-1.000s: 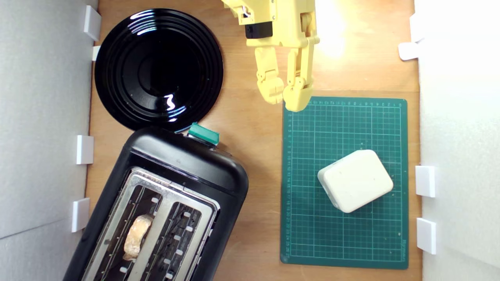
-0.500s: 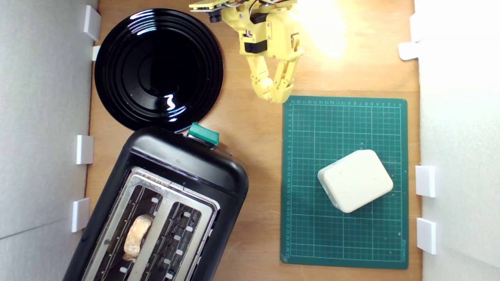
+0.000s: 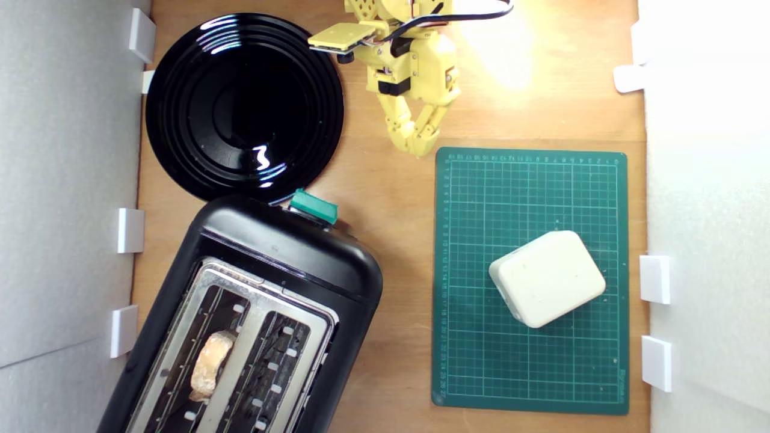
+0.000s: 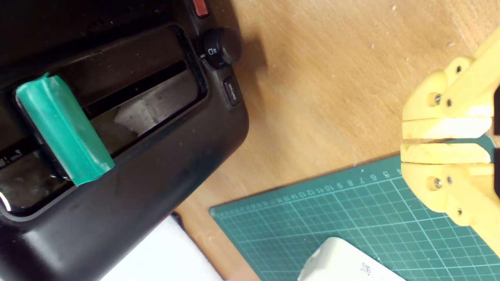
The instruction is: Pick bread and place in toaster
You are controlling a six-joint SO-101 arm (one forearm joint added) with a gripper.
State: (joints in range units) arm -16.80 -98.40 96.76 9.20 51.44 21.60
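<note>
The bread (image 3: 210, 364), tan with a golden crust, stands in the slot of the black toaster (image 3: 283, 252) nearer the exterior view's left, at the bottom left of that view. The toaster's teal lever (image 3: 313, 206) faces the plate; the wrist view shows this lever (image 4: 64, 128) close up on the toaster's (image 4: 164, 164) end face. My yellow gripper (image 3: 416, 144) hangs at the top centre, far from the toaster, shut with nothing in it. In the wrist view the gripper (image 4: 406, 141) has its fingertips pressed together above the mat's edge.
A glossy black plate (image 3: 180, 108) lies at the exterior view's top left. A green cutting mat (image 3: 481, 361) on the right carries a cream-white rounded block (image 3: 546, 278). White foam walls with clips border both sides of the wooden table (image 3: 391, 204).
The gripper has closed from slightly apart to shut and drawn back toward the top of the exterior view, shifting a little left off the mat's corner. The bread has stayed in the slot.
</note>
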